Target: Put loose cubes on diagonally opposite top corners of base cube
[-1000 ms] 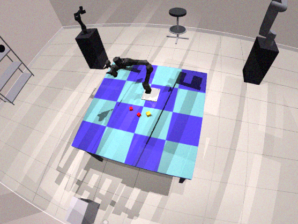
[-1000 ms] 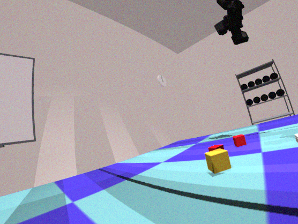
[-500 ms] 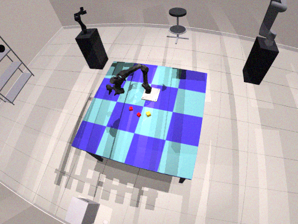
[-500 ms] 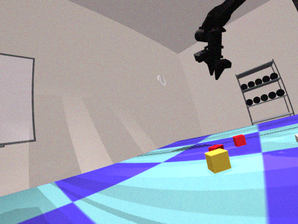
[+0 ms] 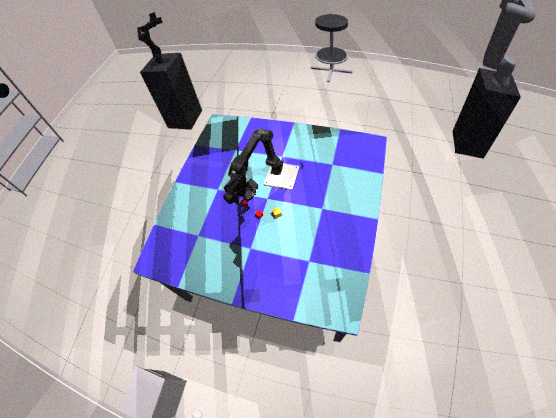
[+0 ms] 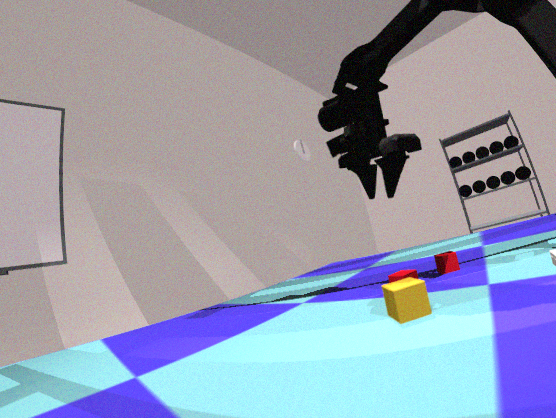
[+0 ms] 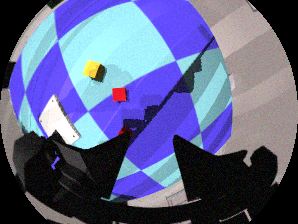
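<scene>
Arched up from the white base plate near the surface's middle, bending over toward the left edge. Wrist pitched steeply down, gripper hanging above the surface, well clear of it in the exterior view. Fingers parted about halfway, tips pointing down, nothing between them. Seen by the wrist camera as two dark wedges framing the lower part of the view.

Pale tiled floor, grey walls, black stool top centre, wire shelf rack at right, framed whiteboard at left
</scene>
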